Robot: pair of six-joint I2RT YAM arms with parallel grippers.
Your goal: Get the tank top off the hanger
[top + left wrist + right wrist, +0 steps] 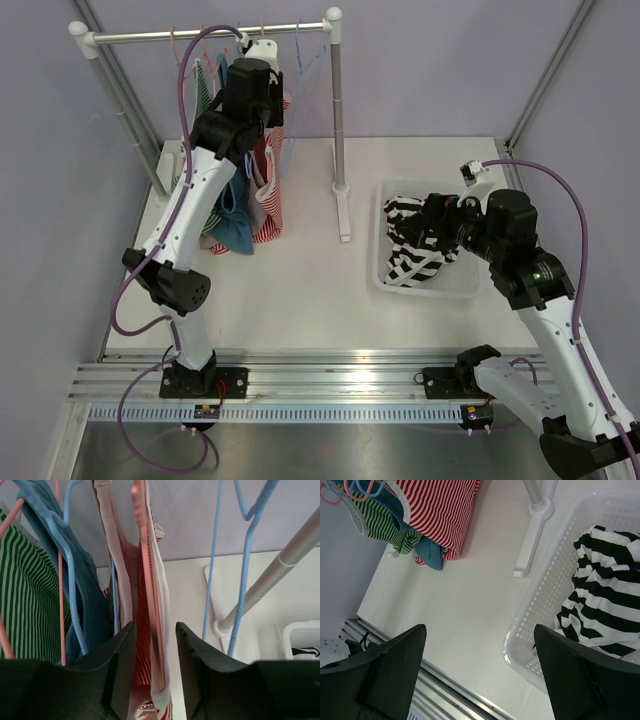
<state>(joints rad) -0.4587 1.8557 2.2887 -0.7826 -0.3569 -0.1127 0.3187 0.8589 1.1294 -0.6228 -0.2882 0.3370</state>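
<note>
My left gripper (270,98) is up at the far-left rack (200,35), beside the red-striped tank top (268,195). My right gripper (422,226) hangs over the white basket (425,289) holding a black-and-white striped garment (410,264).

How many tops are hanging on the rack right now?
3, around the middle of the rack: green-striped top leftmost, blue top in the middle, red-striped top rightmost. Others may be hidden between them.

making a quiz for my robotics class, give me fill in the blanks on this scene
The black-and-white shirt lies in the white ____.
The fingers of the left tool flank a striped top, white and ____.
The right tool is holding ____.
Missing: basket; red; nothing.
</note>
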